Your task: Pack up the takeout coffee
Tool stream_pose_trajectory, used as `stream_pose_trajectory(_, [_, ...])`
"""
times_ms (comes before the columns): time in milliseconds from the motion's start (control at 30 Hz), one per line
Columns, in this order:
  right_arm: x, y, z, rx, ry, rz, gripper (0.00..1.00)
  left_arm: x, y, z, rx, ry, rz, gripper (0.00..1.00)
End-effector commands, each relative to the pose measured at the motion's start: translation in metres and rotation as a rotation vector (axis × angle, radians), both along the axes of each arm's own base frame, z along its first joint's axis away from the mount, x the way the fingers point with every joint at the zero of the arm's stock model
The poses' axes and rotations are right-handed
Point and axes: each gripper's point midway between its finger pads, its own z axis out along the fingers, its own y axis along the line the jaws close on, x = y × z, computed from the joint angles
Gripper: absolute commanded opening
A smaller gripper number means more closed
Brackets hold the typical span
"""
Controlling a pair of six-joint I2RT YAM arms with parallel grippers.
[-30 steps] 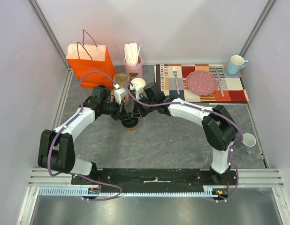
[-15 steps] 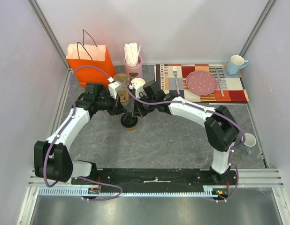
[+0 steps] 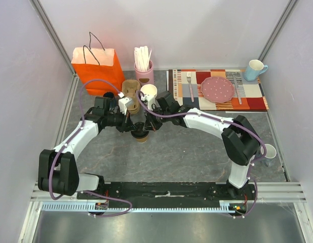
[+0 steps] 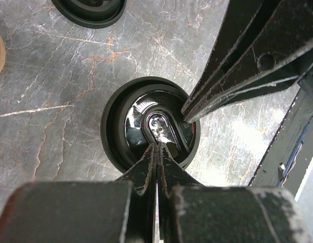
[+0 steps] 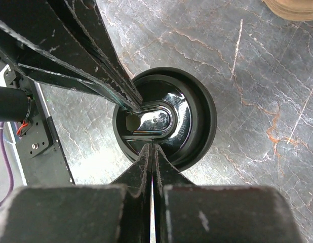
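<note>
The takeout coffee, a brown paper cup with a black lid, stands upright on the grey table between my two arms. My left gripper is shut, its tips over the lid's left edge. My right gripper is shut, its tips over the lid's right edge. In the left wrist view the shut left gripper points at the glossy lid, with the right gripper's fingers coming in opposite. In the right wrist view the shut right gripper meets the lid. Neither gripper holds anything.
An orange paper bag stands at the back left. A brown cup carrier, a cream-rimmed cup and a pink holder of wooden sticks stand just behind the coffee. A placemat with plate, fork and knife and a blue mug lie back right.
My left gripper swung back and away from the cup half a second ago, then returned to the lid. My right gripper stayed at the lid. The cup has not moved.
</note>
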Motion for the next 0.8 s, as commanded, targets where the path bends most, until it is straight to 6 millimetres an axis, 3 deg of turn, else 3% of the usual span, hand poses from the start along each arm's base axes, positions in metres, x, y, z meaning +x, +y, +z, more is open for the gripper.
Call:
stream_pose_trajectory(0, [0.004,-0.013,-0.018,-0.050,0.037,-0.030,0.00,0.000,0.006,-0.012,0.047,-0.019,-0.010,0.02])
stream_pose_trajectory(133, [0.010,-0.009,0.008,-0.026,-0.005,-0.027,0.00,0.005,0.002,0.018,0.015,-0.094,-0.021,0.02])
stream_pose_trajectory(333, [0.015,0.001,0.064,0.064,-0.080,-0.011,0.02,0.016,-0.002,0.072,-0.015,-0.169,-0.021,0.02])
stream_pose_trajectory(367, [0.017,0.002,0.078,0.085,-0.103,-0.012,0.02,0.016,-0.002,0.078,-0.018,-0.175,-0.022,0.04])
stream_pose_trajectory(567, [0.023,0.003,0.113,0.128,-0.165,-0.034,0.11,0.029,0.007,0.125,0.005,-0.252,0.036,0.15])
stream_pose_trajectory(667, [0.026,-0.004,0.127,0.133,-0.201,-0.065,0.22,0.039,0.019,0.144,0.033,-0.297,0.096,0.30])
stream_pose_trajectory(733, [0.025,-0.010,0.136,0.139,-0.230,-0.079,0.40,0.045,0.028,0.153,0.068,-0.334,0.122,0.48])
stream_pose_trajectory(767, [0.025,-0.013,0.139,0.138,-0.243,-0.086,0.46,0.048,0.031,0.166,0.080,-0.368,0.133,0.52])
